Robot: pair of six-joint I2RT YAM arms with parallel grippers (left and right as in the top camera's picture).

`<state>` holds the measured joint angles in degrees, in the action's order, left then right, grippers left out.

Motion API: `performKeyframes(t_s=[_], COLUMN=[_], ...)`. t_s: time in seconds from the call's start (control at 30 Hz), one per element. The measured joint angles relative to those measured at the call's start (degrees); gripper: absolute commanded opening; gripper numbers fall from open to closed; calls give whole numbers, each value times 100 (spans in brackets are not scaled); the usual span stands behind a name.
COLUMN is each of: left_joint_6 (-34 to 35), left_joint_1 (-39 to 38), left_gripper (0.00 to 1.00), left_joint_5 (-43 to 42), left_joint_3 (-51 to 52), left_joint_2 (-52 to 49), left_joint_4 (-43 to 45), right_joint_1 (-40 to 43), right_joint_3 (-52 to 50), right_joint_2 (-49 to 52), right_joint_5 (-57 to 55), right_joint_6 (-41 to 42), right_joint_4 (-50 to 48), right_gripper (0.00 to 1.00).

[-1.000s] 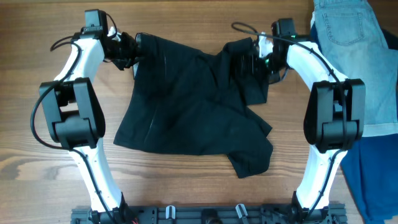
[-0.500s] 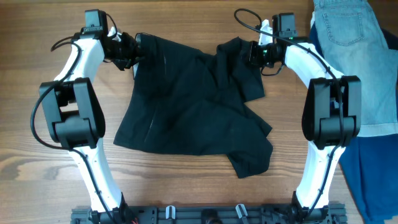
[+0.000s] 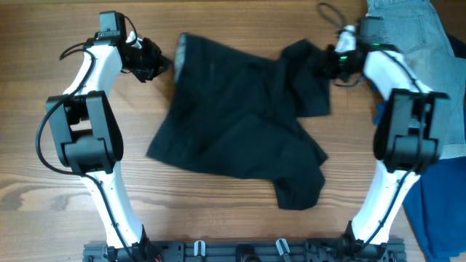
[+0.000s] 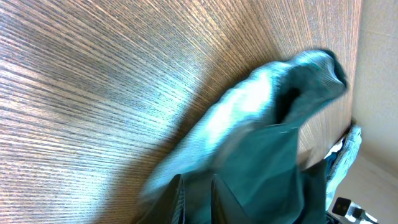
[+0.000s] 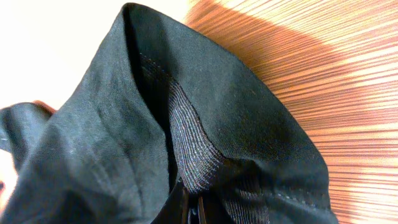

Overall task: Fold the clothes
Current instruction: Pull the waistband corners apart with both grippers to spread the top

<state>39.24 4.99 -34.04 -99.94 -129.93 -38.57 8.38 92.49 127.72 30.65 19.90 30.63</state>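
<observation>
Right gripper [image 3: 325, 65] is clenched on the clothes [image 3: 240, 124]. Its wrist view shows the two fingers pinching black fabric right at the ribbed waistband [image 5: 186, 146], which stands up from them in a peaked fold. The left gripper [image 3: 162, 64] sits at the opposite far corner, right at the edge of the fabric. Its wrist view is blurred, with cloth lying beyond the fingers and none between them, so it is not clenched on the cloth.

The clothes lie on the counter [image 3: 44, 218] between the two arms, toward the far side. They are spread wide but not flat. The part under the right gripper is bunched and overlaps itself, creases run across the middle, and one leg trails off toward the near right. The outline is slanted and uneven, and no clean fold shows anywhere.

Judging from this, the task is at an early stage. The garment looks as if it is being pulled out by its waistband corners, and the straightening is not finished. Flattening the bunched part, squaring the legs and making every fold all appear to be left.

Farther out, a denim garment [image 3: 408, 29] lies at the far right just beside the right gripper, and a blue cloth [image 3: 437, 211] lies at the near right. Both are apart from the black fabric.
</observation>
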Motion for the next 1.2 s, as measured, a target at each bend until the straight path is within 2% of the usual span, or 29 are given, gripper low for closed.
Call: performKeyframes(t_s=[0.07,0.1,0.13,0.23,0.3,0.43,0.53,0.6,0.9,0.97,1.03,1.2], left_joint_6=[0,2,0,0,0,-44,-74,-79,-98,-101,-101,-103], left_joint_1=[0,0,0,0,0,-22,-103,-227,-861,-1012,-1099,-1172], left_gripper=[15,15,15,15,25,33,36,43,45,44,38,41], left_joint_5=[0,0,0,0,0,-42,-120,-208,-339,-332,-313,-251], left_joint_3=[0,0,0,0,0,0,0,0,0,0,0,0], left_joint_2=[0,0,0,0,0,0,0,0,0,0,0,0], left_joint_4=[0,0,0,0,-2,-28,0,39,269,302,306,299], right_joint_1=[343,503,575,662,605,470,446,446,293,234,184,129], right_joint_3=[24,42,55,90,90,96,223,396,1049,1058,1058,1058], right_joint_2=[0,0,0,0,0,0,-22,-120,-868,-881,-879,-881], right_joint_5=[219,380,487,815,962,1099,1134,1137,1150,1158,1156,1158], right_joint_6=[-81,-205,-304,-531,-638,-885,-1005,-1062,-1252,-1257,-1257,-1272], right_joint_4=[-26,-44,-39,81,190,216,376,511,1182,1259,1338,1495], right_gripper=[7,76,100,99,100,100,99,100,100,100,100,100])
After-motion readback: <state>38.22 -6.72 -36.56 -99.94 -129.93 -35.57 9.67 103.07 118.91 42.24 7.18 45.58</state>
